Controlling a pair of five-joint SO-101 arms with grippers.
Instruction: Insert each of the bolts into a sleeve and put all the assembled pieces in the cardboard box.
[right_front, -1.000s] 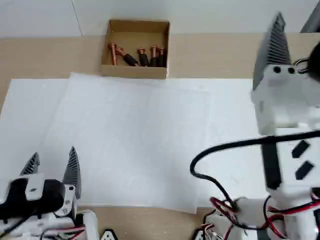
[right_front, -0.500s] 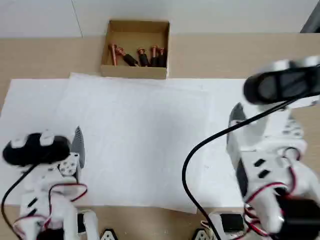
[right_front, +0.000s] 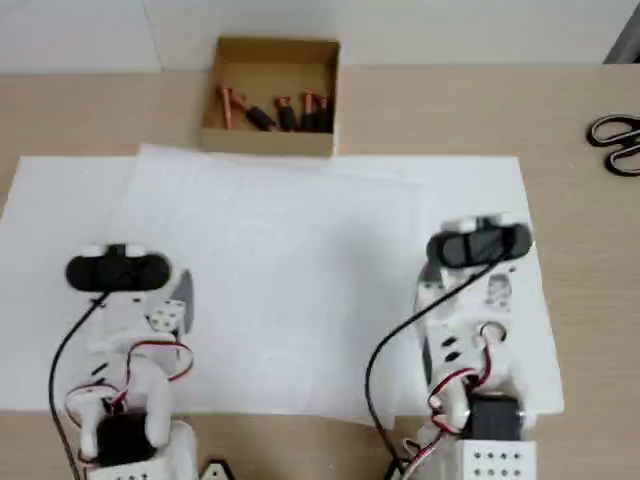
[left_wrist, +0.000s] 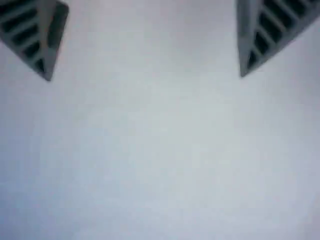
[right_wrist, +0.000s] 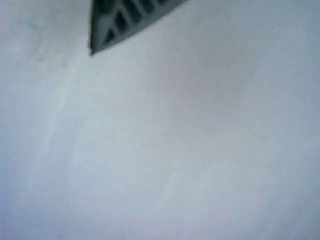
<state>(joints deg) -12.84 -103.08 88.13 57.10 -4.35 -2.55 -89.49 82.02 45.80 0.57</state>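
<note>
The cardboard box (right_front: 271, 52) stands at the far edge of the table, and several copper bolts in black sleeves (right_front: 275, 110) lie inside it. My left gripper (left_wrist: 145, 76) is open, its two ribbed fingertips (left_wrist: 41, 37) far apart over bare white paper with nothing between them. In the high view the left arm (right_front: 118, 275) is folded back at the near left. The right arm (right_front: 478, 245) is folded back at the near right. Beneath it my right gripper (right_front: 432, 278) points down close to the paper.
A large white paper sheet (right_front: 300, 260) covers most of the tan table (right_front: 450, 110). Black-handled scissors (right_front: 615, 140) lie at the far right edge. A wide stretch of paper separates both arms from the box.
Only the right arm has folded back toward its base at the near edge. The right arm came down from its raised pose, uncovering the scissors. The bolts in the box have not moved.
</note>
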